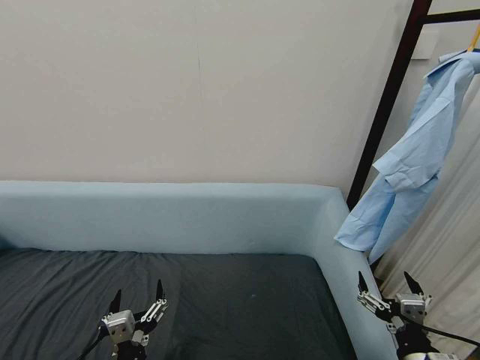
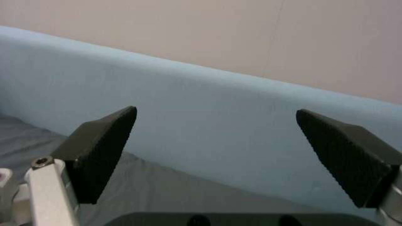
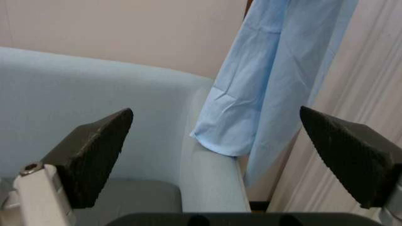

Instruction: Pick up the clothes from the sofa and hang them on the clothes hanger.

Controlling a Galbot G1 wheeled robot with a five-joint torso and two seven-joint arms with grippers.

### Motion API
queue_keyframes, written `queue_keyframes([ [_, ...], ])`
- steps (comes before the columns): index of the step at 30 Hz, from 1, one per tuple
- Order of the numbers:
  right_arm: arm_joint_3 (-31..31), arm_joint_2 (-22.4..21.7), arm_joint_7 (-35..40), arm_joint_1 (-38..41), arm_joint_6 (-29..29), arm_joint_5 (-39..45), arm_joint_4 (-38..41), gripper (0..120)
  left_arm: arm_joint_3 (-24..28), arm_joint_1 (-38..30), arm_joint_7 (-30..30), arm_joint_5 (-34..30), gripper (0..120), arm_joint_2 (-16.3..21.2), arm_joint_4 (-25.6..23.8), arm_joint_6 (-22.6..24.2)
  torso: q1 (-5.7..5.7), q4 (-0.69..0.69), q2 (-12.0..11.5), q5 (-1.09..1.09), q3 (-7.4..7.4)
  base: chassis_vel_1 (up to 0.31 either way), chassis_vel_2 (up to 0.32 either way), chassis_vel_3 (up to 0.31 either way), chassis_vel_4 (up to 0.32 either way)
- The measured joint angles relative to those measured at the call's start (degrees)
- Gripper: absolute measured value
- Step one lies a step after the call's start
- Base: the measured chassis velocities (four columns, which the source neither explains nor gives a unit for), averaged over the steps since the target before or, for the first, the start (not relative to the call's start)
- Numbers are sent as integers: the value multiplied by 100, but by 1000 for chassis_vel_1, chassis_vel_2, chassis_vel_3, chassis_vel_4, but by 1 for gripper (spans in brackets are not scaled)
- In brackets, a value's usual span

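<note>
A light blue shirt (image 1: 416, 161) hangs from the dark clothes rack (image 1: 386, 105) at the right, its hem resting against the sofa's right arm (image 1: 341, 240). The right wrist view has the same shirt (image 3: 270, 70) draped down to the sofa arm (image 3: 210, 174). My left gripper (image 1: 137, 298) is open low over the dark grey seat cushion (image 1: 225, 307), holding nothing. My right gripper (image 1: 388, 285) is open beside the sofa's right arm, below the shirt, also holding nothing. Its fingers (image 3: 94, 155) frame the shirt from a distance.
The light blue sofa backrest (image 1: 165, 217) runs across the view under a plain cream wall (image 1: 187, 82). A pale curtain (image 1: 457, 225) hangs behind the rack at the far right. The left wrist view faces the backrest (image 2: 207, 122).
</note>
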Motion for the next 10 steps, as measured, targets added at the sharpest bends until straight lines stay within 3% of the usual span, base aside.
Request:
queue_keyframes([
  [10, -7, -10, -8, 6, 1, 11, -5, 100, 8, -7, 10, -9, 100, 3, 6, -6, 0, 0, 0, 0, 0, 0, 0, 0, 0],
])
